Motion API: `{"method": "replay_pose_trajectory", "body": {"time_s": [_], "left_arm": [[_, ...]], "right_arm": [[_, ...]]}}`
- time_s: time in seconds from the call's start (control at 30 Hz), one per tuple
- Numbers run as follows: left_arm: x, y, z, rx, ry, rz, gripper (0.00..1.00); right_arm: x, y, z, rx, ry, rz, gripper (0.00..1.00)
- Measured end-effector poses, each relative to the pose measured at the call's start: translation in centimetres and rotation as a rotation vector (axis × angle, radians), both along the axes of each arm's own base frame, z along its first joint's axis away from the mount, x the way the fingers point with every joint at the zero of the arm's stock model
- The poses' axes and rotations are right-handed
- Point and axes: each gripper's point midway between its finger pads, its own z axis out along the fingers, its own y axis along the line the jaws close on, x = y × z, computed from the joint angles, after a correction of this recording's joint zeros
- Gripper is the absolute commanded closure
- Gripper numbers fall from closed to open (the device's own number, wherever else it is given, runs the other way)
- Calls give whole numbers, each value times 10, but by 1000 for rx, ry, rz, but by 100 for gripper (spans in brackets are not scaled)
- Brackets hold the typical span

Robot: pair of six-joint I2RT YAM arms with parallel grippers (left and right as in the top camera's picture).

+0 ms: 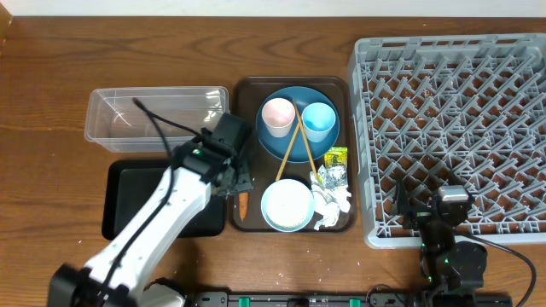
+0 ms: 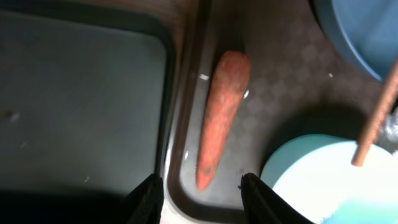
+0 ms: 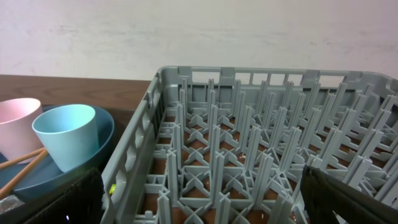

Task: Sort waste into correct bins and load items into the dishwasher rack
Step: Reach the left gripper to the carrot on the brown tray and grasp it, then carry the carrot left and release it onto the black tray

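- Two end effectors inspected; neither holds anything.
- Left end effector (image 2: 200, 198): fingers apart, hovering above the small orange carrot (image 2: 221, 112), not yet around it.
- Carrot lies flat at the 7 o'clock corner of the brown serving tray (image 1: 290, 83), along its wall; a few white rice grains (image 2: 204, 76) lie beside it.
- Right end effector (image 3: 199, 208): fingers spread wide, at the 6 o'clock edge of the grey dishwasher rack (image 1: 452, 128).
- Dark-blue plate (image 1: 320, 149) at the tray's 12 o'clock carries the pink cup (image 1: 278, 115) and light-blue cup (image 1: 318, 119).
- Wooden chopsticks (image 1: 292, 149) run from the plate to the pale-blue bowl (image 1: 287, 205) at 6 o'clock.
- Yellow-green packet (image 1: 336, 157), foil wrapper (image 1: 331, 176) and crumpled white paper (image 1: 333, 205) sit at the tray's 4 to 5 o'clock.
- Clear tub (image 1: 158, 90) at the tray's 10 o'clock, black tray (image 1: 128, 205) at 8 o'clock, both on the surface.
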Motion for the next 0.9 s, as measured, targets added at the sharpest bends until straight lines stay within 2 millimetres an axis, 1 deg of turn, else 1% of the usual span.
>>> {"method": "replay_pose_trajectory", "body": {"time_s": [0.17, 0.43, 0.47, 0.53, 0.6, 0.73, 0.83, 0.87, 0.9], "left_arm": [[10, -5, -24, 16, 30, -8, 57], [15, -7, -56, 49, 89, -16, 58], [16, -7, -60, 52, 95, -18, 60], [17, -9, -67, 49, 105, -24, 61], [18, -13, -70, 46, 104, -36, 61], [15, -11, -82, 65, 138, -37, 61], [15, -11, -85, 68, 143, -38, 61], [15, -11, -85, 68, 142, -38, 62], [16, -11, -85, 67, 142, -38, 65]], "right_arm": [[0, 0, 0, 0, 0, 0, 1], [0, 0, 0, 0, 0, 0, 1], [0, 0, 0, 0, 0, 0, 1], [0, 0, 0, 0, 0, 0, 1], [0, 0, 0, 0, 0, 0, 1], [0, 0, 0, 0, 0, 0, 1], [0, 0, 0, 0, 0, 0, 1], [0, 0, 0, 0, 0, 0, 1], [0, 0, 0, 0, 0, 0, 1]]}}
